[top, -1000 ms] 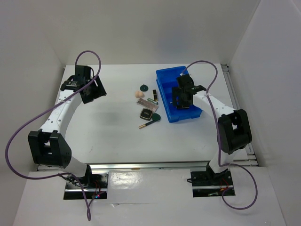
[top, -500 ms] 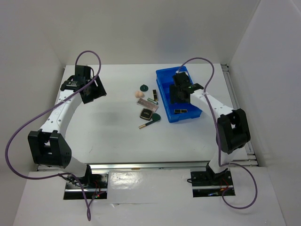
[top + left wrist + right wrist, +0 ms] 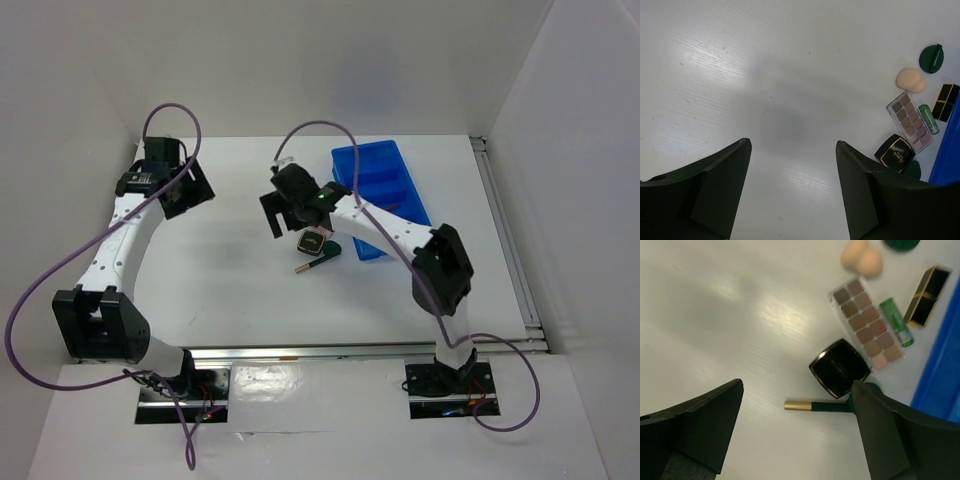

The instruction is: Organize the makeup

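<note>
White tabletop, walled on three sides: within a second the right gripper (image 3: 797, 387) had swung off the blue tray (image 3: 385, 170) at upper right to hover over the makeup cluster at frame centre, its fingers spread and empty. Below it lay the palette (image 3: 866, 322), dark square compact (image 3: 840, 367), sponge (image 3: 862, 257) and a black-and-gold lipstick (image 3: 926, 294), all on the table beside the tray. The left gripper (image 3: 793, 147), likewise spread and empty, had shifted only slightly at upper left. Another pick looked imminent.

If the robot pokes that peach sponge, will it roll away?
Probably a bit. The peach sponge looks rounded and two-lobed, so it may wobble or roll. It seems soft and light, so a squeeze would likely squash it rather than slip off.
</note>
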`<move>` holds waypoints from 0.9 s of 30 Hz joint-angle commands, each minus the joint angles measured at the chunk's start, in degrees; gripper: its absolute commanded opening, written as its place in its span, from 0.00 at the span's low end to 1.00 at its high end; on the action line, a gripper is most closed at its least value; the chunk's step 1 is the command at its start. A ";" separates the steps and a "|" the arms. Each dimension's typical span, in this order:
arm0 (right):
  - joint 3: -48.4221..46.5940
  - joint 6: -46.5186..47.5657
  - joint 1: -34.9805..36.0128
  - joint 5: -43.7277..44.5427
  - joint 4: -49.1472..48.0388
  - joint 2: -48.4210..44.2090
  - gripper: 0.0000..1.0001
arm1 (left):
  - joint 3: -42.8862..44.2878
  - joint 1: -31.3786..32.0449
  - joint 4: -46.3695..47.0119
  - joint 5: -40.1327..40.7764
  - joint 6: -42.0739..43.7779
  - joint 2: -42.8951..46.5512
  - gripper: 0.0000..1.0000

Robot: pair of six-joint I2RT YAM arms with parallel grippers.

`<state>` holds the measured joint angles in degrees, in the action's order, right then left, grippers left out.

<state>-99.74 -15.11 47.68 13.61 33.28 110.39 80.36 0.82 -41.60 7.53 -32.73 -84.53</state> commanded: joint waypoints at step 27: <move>-5.37 -4.92 -6.46 -7.72 9.44 17.05 1.00 | -1.78 -2.67 0.21 0.12 2.94 3.58 0.82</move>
<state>-103.00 -19.99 40.56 7.46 43.68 125.56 78.30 -1.48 -42.00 7.81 -31.35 -80.68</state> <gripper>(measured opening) 0.997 0.818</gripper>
